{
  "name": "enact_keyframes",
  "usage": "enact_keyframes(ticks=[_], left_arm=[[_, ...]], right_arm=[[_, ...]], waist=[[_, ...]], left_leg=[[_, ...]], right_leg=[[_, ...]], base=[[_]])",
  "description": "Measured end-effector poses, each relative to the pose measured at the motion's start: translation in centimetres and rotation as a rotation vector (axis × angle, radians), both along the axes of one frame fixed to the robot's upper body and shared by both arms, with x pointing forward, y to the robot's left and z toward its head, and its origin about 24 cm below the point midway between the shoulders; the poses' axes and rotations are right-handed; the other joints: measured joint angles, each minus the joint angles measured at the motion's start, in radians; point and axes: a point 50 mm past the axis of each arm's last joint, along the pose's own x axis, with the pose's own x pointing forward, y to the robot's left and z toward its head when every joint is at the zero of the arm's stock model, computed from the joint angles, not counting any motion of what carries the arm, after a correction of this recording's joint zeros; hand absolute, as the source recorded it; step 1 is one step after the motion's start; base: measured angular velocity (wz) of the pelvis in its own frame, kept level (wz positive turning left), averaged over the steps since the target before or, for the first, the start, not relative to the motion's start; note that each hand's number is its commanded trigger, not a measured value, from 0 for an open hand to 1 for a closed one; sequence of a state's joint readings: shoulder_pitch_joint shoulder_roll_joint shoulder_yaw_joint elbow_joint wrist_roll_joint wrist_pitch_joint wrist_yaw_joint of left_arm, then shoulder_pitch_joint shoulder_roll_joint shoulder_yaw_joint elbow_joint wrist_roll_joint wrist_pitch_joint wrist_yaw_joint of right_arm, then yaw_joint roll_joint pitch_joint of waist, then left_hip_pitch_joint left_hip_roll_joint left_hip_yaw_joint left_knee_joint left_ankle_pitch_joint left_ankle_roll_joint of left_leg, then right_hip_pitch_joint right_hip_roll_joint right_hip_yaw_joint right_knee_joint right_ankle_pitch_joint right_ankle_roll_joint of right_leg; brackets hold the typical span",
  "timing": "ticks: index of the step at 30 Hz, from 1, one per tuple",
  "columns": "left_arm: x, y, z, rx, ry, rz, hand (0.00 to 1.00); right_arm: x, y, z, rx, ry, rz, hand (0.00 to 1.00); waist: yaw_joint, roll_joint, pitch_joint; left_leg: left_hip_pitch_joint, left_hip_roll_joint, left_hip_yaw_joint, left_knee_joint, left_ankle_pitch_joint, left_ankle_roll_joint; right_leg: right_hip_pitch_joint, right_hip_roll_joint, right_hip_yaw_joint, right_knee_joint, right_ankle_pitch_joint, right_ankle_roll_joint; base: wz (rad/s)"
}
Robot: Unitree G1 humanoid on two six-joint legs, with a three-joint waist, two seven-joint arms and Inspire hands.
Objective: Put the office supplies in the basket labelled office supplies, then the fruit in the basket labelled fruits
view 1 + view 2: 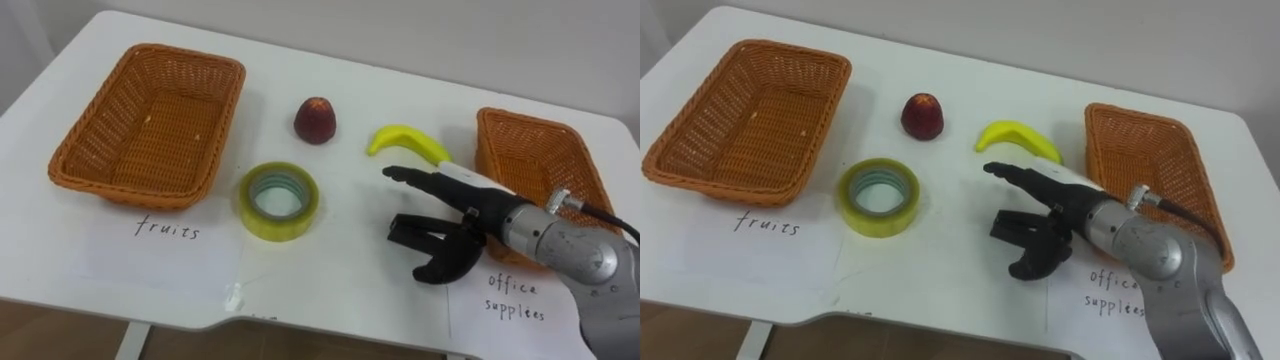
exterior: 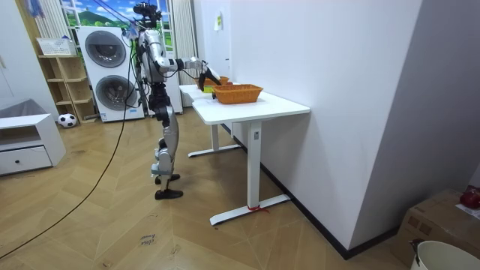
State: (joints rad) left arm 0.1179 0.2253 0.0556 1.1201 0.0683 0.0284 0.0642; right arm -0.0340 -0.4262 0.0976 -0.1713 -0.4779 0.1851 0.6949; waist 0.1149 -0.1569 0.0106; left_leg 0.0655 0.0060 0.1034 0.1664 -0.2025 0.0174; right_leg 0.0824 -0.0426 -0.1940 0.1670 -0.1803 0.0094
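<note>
- The banana (image 1: 408,142) lies on the white surface (image 1: 340,280) with its long axis left to right. It arches toward the far side, and its right end is near the right basket (image 1: 487,150).
- The red fruit (image 1: 314,120) sits further left. The yellow tape roll (image 1: 278,200) lies flat nearer to us, hole facing up.
- We can read handwriting here: "fruits" on the sheet (image 1: 167,230) in front of the left basket (image 1: 120,190), and "office supplies" on the sheet (image 1: 515,297) by the right one.
- The right hand (image 1: 472,212) is spread wide, fingers pointing left and thumb well below them. It holds nothing and sits just on the near side of the banana.
- In the room view, we see the robot standing at the surface's left long side.
</note>
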Motion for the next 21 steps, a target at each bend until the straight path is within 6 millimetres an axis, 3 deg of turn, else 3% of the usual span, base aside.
enact_keyframes(ticks=[15, 21], left_arm=[[0.0, 0.0, 0.0, 0.008, 0.009, 0.003, 0.00], [0.1, -0.1, 0.0, 0.018, 0.014, -0.015, 0.00]], right_arm=[[-0.1, 0.1, -0.5, 0.013, 0.041, -0.015, 0.00], [-0.2, -0.1, -2.2, 0.003, 0.116, -0.028, 0.00]], waist=[[-0.001, -0.002, -0.0021], [0.002, -0.002, -0.0015]], left_leg=[[0.002, 0.000, -0.008, 0.002, 0.000, 0.000], [0.004, -0.002, -0.014, 0.004, 0.000, 0.000]], right_leg=[[0.004, 0.000, -0.001, 0.000, 0.000, 0.000], [0.010, -0.001, -0.002, 0.000, 0.000, 0.000]], base=[[0.01], [0.02]])
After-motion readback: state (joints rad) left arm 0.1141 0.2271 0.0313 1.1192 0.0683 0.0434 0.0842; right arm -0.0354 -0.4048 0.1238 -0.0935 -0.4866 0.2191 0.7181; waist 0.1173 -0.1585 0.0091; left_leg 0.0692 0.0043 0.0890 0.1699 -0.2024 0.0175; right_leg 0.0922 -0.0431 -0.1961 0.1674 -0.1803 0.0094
